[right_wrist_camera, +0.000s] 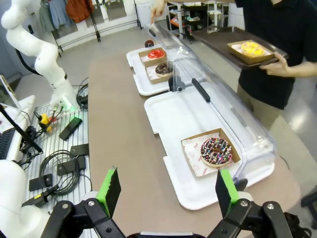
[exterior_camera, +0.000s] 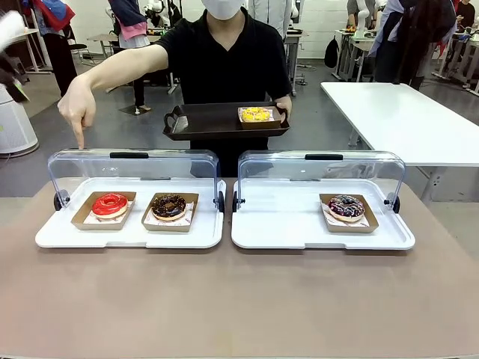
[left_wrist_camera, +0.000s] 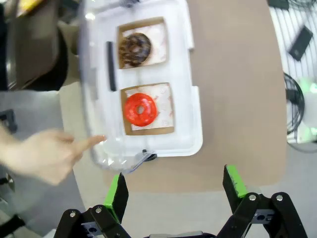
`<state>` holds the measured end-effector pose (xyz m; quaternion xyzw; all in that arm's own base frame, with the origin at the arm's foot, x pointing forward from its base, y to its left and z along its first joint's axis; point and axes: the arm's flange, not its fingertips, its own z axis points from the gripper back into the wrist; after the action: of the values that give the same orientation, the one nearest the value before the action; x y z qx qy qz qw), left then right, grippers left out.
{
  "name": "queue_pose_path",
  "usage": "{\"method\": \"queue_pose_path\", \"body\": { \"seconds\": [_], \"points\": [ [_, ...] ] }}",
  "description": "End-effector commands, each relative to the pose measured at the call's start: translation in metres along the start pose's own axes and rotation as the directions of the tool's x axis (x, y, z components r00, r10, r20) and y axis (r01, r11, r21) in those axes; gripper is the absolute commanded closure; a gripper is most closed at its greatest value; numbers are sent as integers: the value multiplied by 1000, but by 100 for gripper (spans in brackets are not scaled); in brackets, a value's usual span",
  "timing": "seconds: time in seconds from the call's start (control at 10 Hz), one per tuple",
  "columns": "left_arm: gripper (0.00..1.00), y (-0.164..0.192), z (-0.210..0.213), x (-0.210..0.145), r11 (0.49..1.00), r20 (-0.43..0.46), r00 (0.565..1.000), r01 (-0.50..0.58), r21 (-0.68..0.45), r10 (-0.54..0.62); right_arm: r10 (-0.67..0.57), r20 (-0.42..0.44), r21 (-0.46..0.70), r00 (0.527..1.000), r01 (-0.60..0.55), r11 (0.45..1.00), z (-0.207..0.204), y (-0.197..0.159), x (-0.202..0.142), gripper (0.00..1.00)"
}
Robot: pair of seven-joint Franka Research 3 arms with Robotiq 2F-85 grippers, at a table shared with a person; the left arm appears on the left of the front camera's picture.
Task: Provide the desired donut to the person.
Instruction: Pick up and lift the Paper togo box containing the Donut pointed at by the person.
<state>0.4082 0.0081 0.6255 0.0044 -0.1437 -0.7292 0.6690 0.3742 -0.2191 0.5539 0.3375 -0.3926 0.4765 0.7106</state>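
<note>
- I see the person's hand [exterior_camera: 77, 112] pointing down at the left lid [exterior_camera: 135, 168], just beyond the red donut [exterior_camera: 110, 203].
- Left gripper [left_wrist_camera: 175, 187]: jaws released.
- Right gripper [right_wrist_camera: 167, 187]: jaws released.

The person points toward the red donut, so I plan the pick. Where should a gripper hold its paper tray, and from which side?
Probably the near wall of the paper tray under the red donut, coming from above on the robot's side: the clear lid stands raised behind it, and the chocolate donut's tray sits close on one side.
</note>
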Motion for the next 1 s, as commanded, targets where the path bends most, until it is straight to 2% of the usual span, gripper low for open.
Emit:
{"method": "queue_pose_path", "body": {
  "seconds": [0.0, 0.1, 0.2, 0.5, 0.7, 0.9],
  "points": [
    [0, -19, -58, 5, 994, -60, 995, 77, -80, -82, 3, 9, -8, 1000, -3, 1000, -1, 0, -2, 0],
    [0, -16, -81, 12, 983, -76, 991, 100, -153, -112, 3, 9, -8, 1000, -3, 1000, -1, 0, -2, 0],
    [0, -16, -104, 18, 980, -86, 990, 93, -174, -109, 3, 9, -8, 1000, -3, 1000, -1, 0, -2, 0],
    [0, -22, -146, 26, 990, -75, 995, 59, -129, -69, 3, 9, -8, 1000, -3, 1000, -1, 0, -2, 0],
    [0, -23, -148, 21, 992, -81, 994, 58, -111, -67, 3, 9, -8, 1000, -3, 1000, -1, 0, -2, 0],
    [0, -19, -147, 24, 986, -76, 993, 74, -151, -86, 3, 9, -8, 1000, -3, 1000, -1, 0, -2, 0]
  ]
}}
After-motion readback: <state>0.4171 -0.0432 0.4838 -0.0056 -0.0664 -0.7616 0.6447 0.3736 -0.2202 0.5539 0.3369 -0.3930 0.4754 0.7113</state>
